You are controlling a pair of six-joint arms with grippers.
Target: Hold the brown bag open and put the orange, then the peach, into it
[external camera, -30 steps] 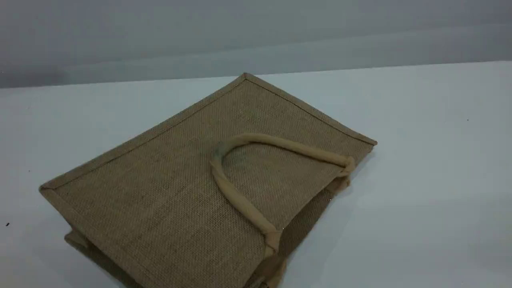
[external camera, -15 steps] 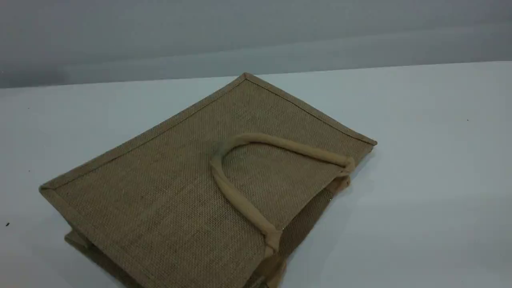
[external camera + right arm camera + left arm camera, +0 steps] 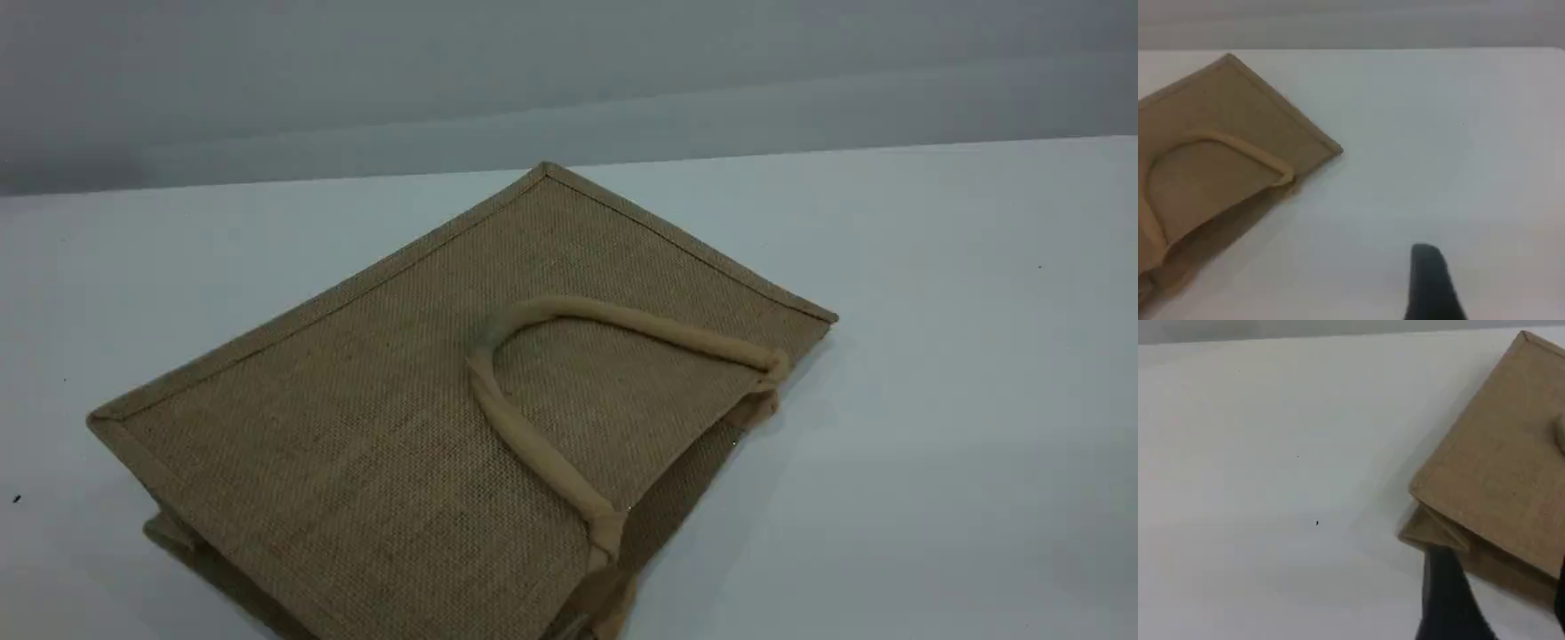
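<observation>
Apart, left fingers near a folded corner of the brown bag.

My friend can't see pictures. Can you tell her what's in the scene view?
A big brown bag lies flat on a white table, with its beige handle folded down on top of it. No fruit shows in this view, and there is a plain grey wall behind the table.

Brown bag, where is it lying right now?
The brown bag lies flat on the white table, left of centre in the scene view, with its beige handle folded on top.
</observation>
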